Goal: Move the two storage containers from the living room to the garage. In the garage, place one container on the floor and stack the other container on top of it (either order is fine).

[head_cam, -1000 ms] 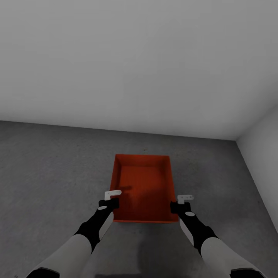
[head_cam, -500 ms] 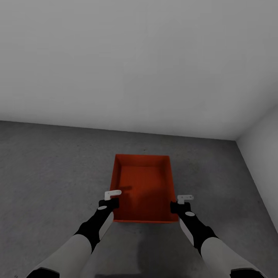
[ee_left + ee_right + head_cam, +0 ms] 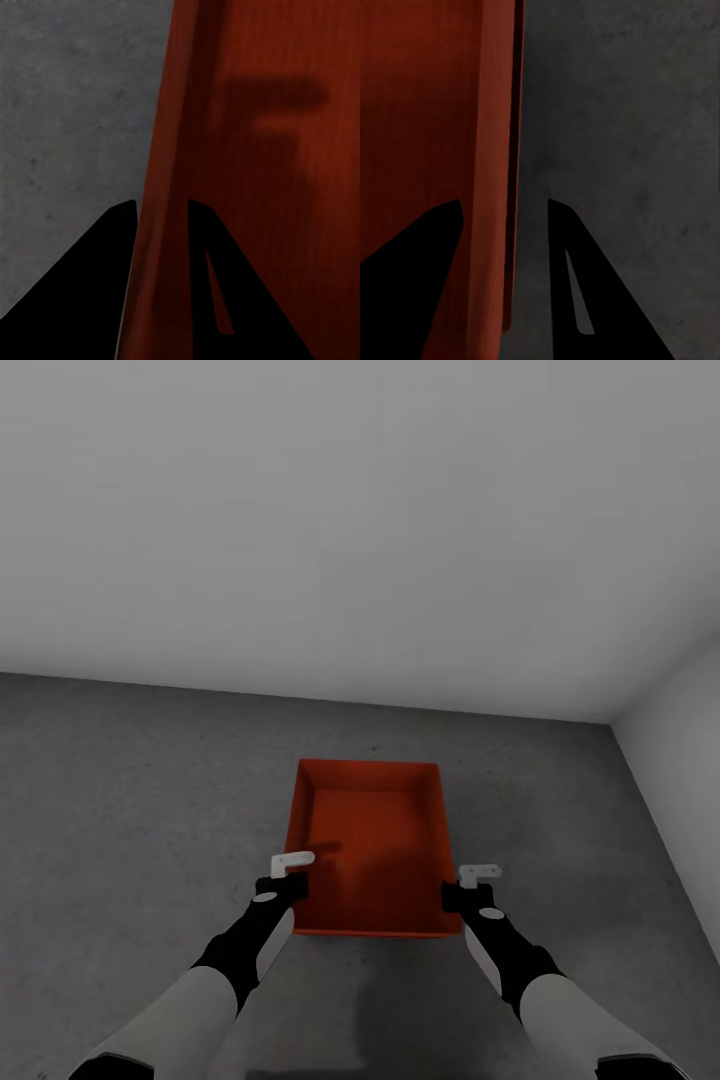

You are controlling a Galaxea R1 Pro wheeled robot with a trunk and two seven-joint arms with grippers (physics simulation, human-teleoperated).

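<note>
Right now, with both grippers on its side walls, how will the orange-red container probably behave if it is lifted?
The storage container looks stiff: its walls stay straight between the left gripper and right gripper. It is empty, so probably light. Held only by thin rims, it may slip or tilt.

A plain pale grey wall [image 3: 360,520] spans the far side. A second pale wall [image 3: 680,760] stands at the right and meets the first in a corner. Both walls are bare and unevenly lit.
</note>
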